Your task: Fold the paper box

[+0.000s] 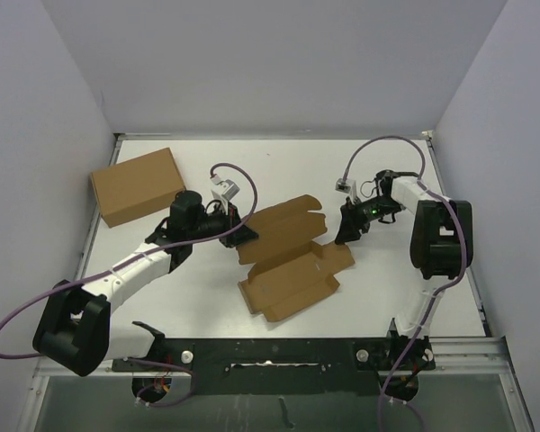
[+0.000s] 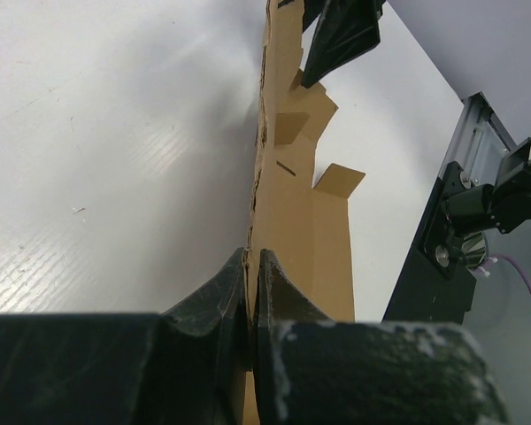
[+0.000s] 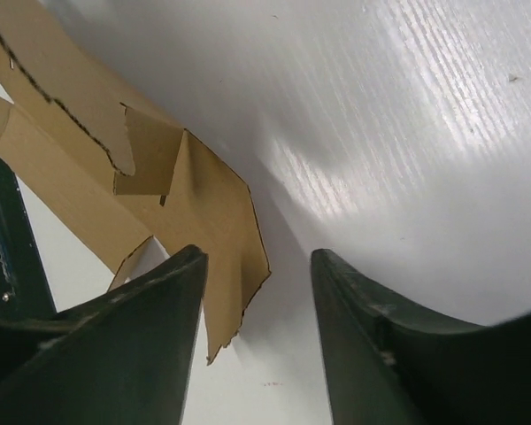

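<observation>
The left gripper (image 2: 252, 292) clamps the brown die-cut cardboard mailer box (image 1: 288, 256) at its 9 o'clock edge; the right gripper (image 3: 257, 328) hovers open at 3 o'clock. Next, likely: raise a flap.

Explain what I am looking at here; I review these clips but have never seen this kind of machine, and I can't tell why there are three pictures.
These are two robot arms bolted at the near edge of a white table. The top picture comes from a fixed camera above and behind them. The other two come from small cameras on each wrist, so each shows its own dark fingers up close.

In the middle lies the paper box, a brown cardboard cut-out with flaps and slots, already partly folded. The left hand is shut on its left edge; the left wrist view shows the card pinched between the fingers. The right hand is open, holding nothing, beside the cut-out's right flaps.

A plain brown cardboard box sits at the far left, untouched.
</observation>
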You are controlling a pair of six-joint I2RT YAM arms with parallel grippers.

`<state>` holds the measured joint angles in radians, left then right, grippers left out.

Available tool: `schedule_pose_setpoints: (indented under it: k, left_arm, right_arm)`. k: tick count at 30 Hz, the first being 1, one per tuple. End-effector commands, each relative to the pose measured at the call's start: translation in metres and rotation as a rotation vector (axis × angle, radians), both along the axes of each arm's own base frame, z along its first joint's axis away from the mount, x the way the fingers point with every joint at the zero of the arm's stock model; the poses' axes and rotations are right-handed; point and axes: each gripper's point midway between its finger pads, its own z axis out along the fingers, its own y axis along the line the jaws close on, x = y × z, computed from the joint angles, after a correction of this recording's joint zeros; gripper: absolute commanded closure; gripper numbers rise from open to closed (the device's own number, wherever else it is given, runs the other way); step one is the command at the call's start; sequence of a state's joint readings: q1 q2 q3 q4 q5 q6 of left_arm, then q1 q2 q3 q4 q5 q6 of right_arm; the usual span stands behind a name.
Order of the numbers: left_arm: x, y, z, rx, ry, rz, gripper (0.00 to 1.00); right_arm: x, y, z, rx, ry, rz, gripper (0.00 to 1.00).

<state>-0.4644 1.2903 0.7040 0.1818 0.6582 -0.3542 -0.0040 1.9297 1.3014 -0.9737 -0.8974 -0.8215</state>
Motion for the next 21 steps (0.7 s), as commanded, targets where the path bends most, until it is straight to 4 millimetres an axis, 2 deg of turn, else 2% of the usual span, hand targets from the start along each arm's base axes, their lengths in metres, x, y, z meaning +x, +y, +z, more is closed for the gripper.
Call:
schedule_pose_setpoints:
  k: [1,3,4,9,13,21]
  left_arm:
    - [0.0108,-0.0083,0.0286,-0.036,-0.096,-0.012,1.00]
    - [0.0107,-0.0079,0.0286,-0.035,-0.097,-0.011,1.00]
    - [0.0107,-0.0077,0.0285,-0.035,-0.098,-0.010,1.00]
    - [0.0107,-0.0073,0.0289,-0.034,-0.101,-0.009,1.00]
    - [0.0110,-0.0076,0.0297,-0.035,-0.102,-0.009,1.00]
    - [0.0107,-0.0070,0.0291,-0.032,-0.100,-0.008,1.00]
  right_arm:
    - [0.0026,0.0039,0.0030,-0.016,0.041,0.017,0.58]
    - [0.0015,0.0046,0.0032,-0.017,0.054,0.025,0.71]
    - [0.0008,0.0050,0.0030,-0.017,0.058,0.028,0.75]
    - [-0.0010,0.0066,0.0062,-0.008,0.067,0.039,0.84]
    - [-0.0027,0.0081,0.0095,0.007,0.074,0.045,0.85]
    - [-0.0070,0.0085,0.0101,0.018,0.091,0.060,0.79]
